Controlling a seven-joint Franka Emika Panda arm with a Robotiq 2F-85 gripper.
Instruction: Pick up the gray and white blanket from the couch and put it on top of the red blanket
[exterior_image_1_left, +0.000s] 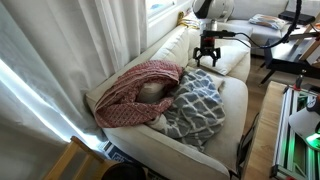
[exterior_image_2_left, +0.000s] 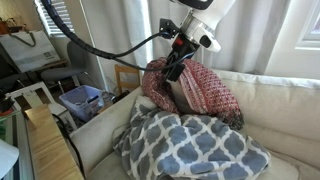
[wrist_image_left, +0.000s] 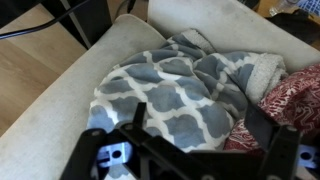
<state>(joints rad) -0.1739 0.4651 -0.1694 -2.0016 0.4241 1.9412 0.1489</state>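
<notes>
Gray and white blanket (wrist_image_left: 190, 95): soft fleece cloth, matt, with fuzzy pile at the turned-up edge. Red blanket (exterior_image_1_left: 140, 92): woven patterned cloth, matt. Couch (exterior_image_1_left: 234, 102): cream upholstery cloth, smooth, matt. Gripper (exterior_image_1_left: 207, 62): black, hard, matt finish. Curtain (exterior_image_1_left: 60, 50): thin white cloth.

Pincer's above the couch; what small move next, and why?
Probably lower straight down onto the gray blanket. The pincer hangs open and empty above it, not touching, and the wrist view shows its folds directly beneath. The red blanket lies beside it.
</notes>
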